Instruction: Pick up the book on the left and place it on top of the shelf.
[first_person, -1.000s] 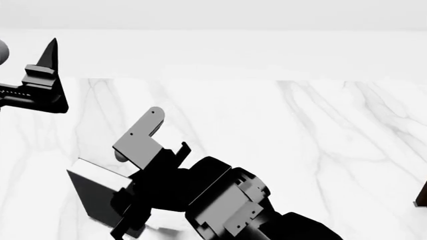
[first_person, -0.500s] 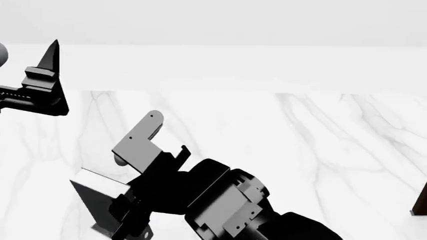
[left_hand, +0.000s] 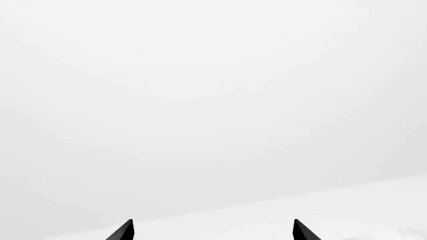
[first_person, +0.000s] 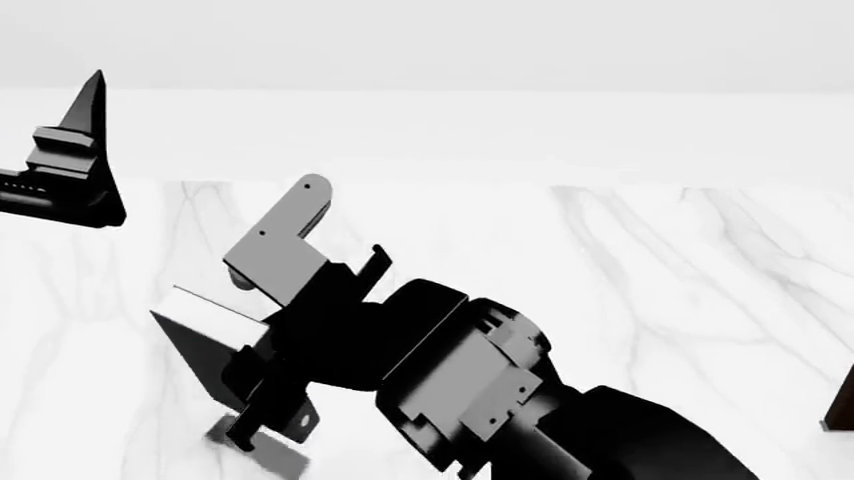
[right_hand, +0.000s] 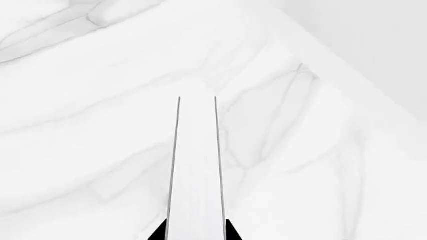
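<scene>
The book (first_person: 198, 352), black-covered with a white page edge on top, is tilted and held just above the marble table (first_person: 641, 300) at the left of the head view; its shadow lies below it. My right gripper (first_person: 262, 345) is shut on it, one finger on each cover. In the right wrist view the white page edge (right_hand: 196, 170) runs straight out from between my right gripper (right_hand: 195, 233). My left gripper (first_person: 78, 165) is open and empty, raised at the far left; the left wrist view shows only my left gripper (left_hand: 213, 231) before a plain pale background. A dark brown sliver of the shelf (first_person: 842, 402) shows at the right edge.
The white-veined marble table spreads across the head view, with its far edge (first_person: 534, 182) against a pale wall. My right forearm (first_person: 561, 420) fills the lower middle of the view. No other books are in view.
My right gripper has risen with the book, which is now off the table with a shadow under it. My left gripper has shifted slightly left and up.
</scene>
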